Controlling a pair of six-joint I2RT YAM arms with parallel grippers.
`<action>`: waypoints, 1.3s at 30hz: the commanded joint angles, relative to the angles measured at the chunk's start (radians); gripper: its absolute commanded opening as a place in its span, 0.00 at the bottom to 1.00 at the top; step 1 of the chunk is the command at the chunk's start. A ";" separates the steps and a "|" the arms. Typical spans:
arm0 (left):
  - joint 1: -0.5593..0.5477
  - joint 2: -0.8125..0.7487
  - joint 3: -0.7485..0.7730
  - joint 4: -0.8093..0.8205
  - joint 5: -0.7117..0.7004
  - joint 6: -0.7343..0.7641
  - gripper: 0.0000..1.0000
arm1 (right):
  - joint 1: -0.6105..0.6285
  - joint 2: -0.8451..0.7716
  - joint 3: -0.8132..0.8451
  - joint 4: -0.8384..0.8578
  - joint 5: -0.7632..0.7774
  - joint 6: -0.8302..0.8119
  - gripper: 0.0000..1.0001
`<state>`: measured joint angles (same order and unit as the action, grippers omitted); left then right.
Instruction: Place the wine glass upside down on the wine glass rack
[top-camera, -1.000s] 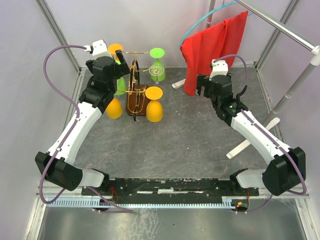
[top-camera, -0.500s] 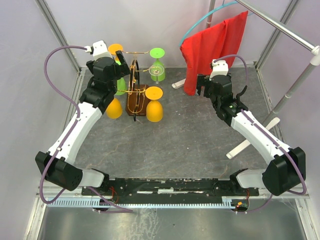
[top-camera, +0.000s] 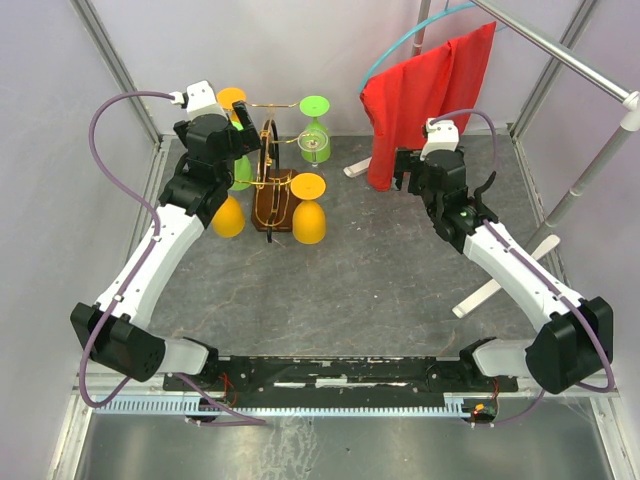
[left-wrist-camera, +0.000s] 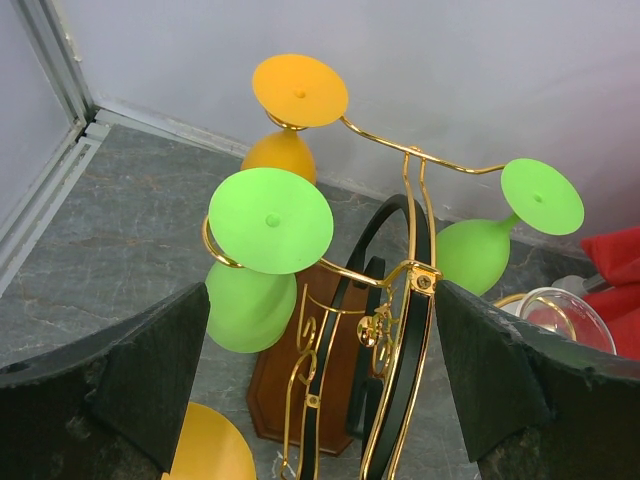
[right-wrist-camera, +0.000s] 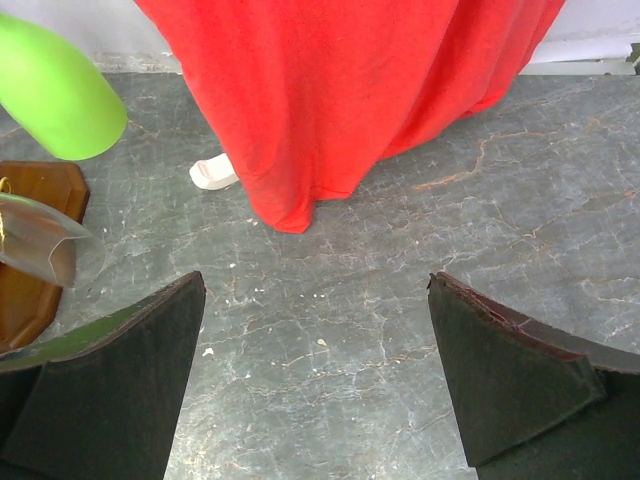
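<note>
The left gripper (left-wrist-camera: 320, 300) has its two dark fingers (left-wrist-camera: 120, 380) spread wide with nothing between them. Straight ahead, framed by the fingers, stands the wine glass rack (left-wrist-camera: 300, 395), a dark brown wooden base carrying gold wire arms and black arches. A green wine glass (left-wrist-camera: 255, 300) hangs upside down just ahead of the left finger. Farther ahead hangs an orange wine glass (left-wrist-camera: 285, 150), also inverted. A second green wine glass (left-wrist-camera: 475, 250) hangs ahead to the right. Just beyond the right finger sits a clear wine glass (left-wrist-camera: 555, 315), next to a red cloth (left-wrist-camera: 620, 290). An orange shape (left-wrist-camera: 205, 450) beside the left finger is probably another glass.
</note>
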<state>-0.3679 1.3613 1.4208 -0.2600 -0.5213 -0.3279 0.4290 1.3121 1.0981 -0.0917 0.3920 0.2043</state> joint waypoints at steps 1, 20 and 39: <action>0.003 -0.021 0.003 0.044 0.001 -0.020 0.99 | -0.005 -0.039 -0.005 0.050 -0.029 -0.011 1.00; 0.003 -0.013 0.007 0.045 0.005 -0.022 0.99 | -0.005 -0.033 0.002 0.141 0.077 -0.079 1.00; 0.003 -0.019 0.003 0.045 -0.009 -0.018 0.99 | -0.005 -0.051 -0.020 0.167 0.084 -0.065 1.00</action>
<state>-0.3679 1.3613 1.4197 -0.2596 -0.5201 -0.3275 0.4290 1.2984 1.0794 0.0288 0.4549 0.1341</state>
